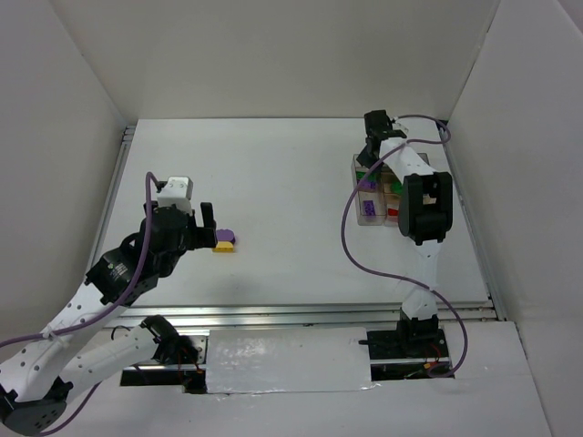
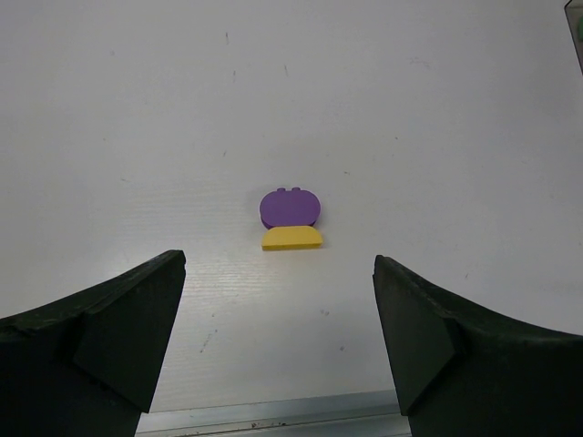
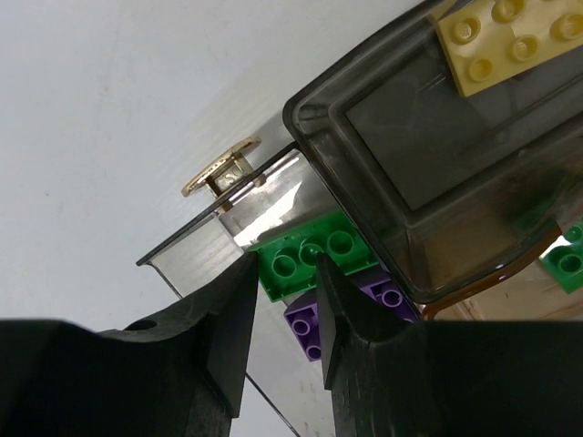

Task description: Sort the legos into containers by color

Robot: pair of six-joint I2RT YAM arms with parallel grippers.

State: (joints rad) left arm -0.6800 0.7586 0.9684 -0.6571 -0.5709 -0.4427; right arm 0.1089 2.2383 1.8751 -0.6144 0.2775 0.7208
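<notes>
Though perhaps unheld, lego (image 3: 305, 253) (in container (image 3: 410, 155))

On the white table (image 2: 137, 109) are a purple lego (image 2: 290, 208) and a yellow lego (image 2: 291, 238); the tray (image 3: 419, 182) is clear brown.

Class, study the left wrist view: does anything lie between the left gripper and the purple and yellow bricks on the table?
Nothing visible does. The left gripper stands open, and only bare table lies between it and the purple brick and yellow brick, which sit touching each other straight ahead.
</notes>
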